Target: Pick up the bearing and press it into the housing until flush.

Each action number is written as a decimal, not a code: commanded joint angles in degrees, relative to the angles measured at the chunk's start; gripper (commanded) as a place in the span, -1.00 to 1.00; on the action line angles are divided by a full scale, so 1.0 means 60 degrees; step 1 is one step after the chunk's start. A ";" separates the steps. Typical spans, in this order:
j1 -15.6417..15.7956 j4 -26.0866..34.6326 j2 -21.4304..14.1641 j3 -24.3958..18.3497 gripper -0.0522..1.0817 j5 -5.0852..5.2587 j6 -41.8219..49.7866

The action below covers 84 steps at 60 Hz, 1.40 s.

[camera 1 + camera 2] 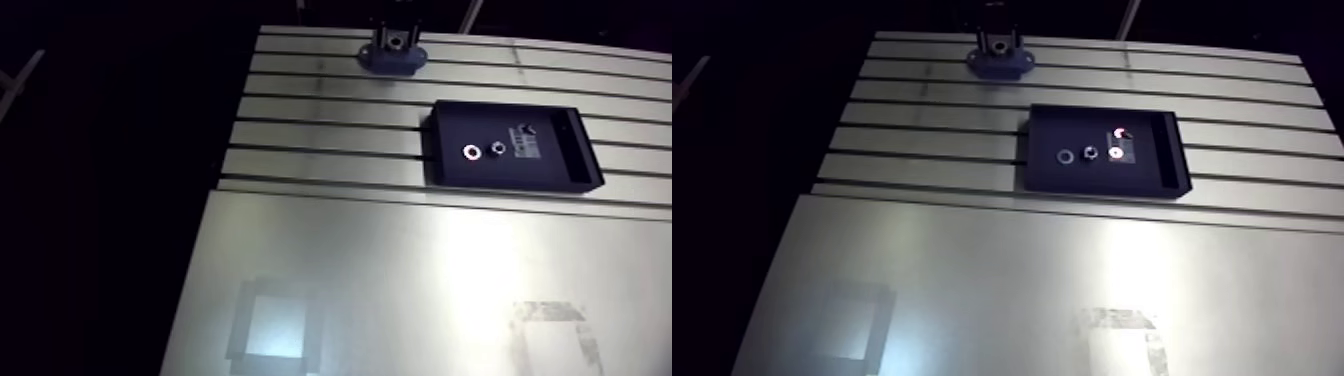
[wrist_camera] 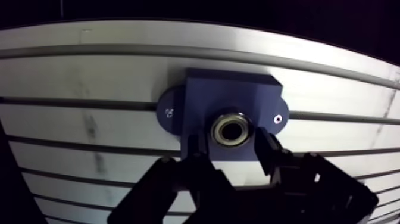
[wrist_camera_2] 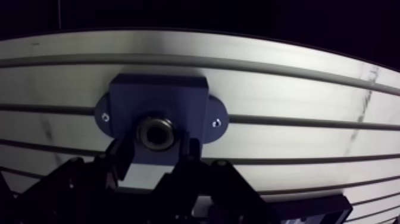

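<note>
The blue housing (image 2: pixel 196 101) sits on the slotted table near its far edge, also visible in the arm view as the housing (image 1: pixel 392 60). A metal bearing (image 2: pixel 231 128) rests in the housing's round bore; how deep it sits is unclear. My gripper (image 2: pixel 229 146) hovers right over the housing. Its two dark fingers (image 2: pixel 193 152) stand apart, one on each side of the bearing, with small gaps showing. In the arm view the gripper (image 1: pixel 395 38) comes down onto the housing from the top edge.
A black tray (image 1: pixel 585 150) lies on the slotted table (image 1: pixel 320 140) to the right of the housing, holding two small rings (image 1: pixel 470 152) and a labelled part. Nearer the camera is a smooth metal plate (image 1: pixel 400 260) with two taped squares (image 1: pixel 272 325).
</note>
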 commanded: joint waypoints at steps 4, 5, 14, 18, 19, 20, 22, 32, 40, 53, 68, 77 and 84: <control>0.0000 0.0001 -0.0246 -0.0037 -0.90 0.0045 0.0013; 0.0000 0.0012 -0.0305 -0.0037 -0.90 0.0060 0.0013; -0.0002 0.0014 -0.0432 -0.0052 -0.90 0.0077 -0.0014; 0.0000 0.0028 -0.0432 -0.0066 -0.90 0.0091 -0.0016; 0.0000 0.0028 -0.0432 -0.0066 -0.90 0.0091 -0.0016; -0.0013 0.0028 -0.0432 -0.0079 -0.88 0.0092 -0.0017; -0.0027 0.0041 -0.0432 -0.0093 -0.68 0.0079 -0.0017; -0.0073 0.0029 -0.0432 -0.0096 0.65 0.0158 -0.0074; -0.0103 0.0028 -0.0432 -0.0110 0.81 0.0411 -0.0117; -0.0074 -0.0001 -0.0432 -0.0110 0.84 0.0385 -0.0134; -0.0086 -0.0001 -0.0418 -0.0096 0.85 0.0370 -0.0134; -0.0103 -0.0001 -0.0374 -0.0096 0.85 0.0355 -0.0134; -0.0117 -0.0001 -0.0330 -0.0081 0.85 0.0341 -0.0134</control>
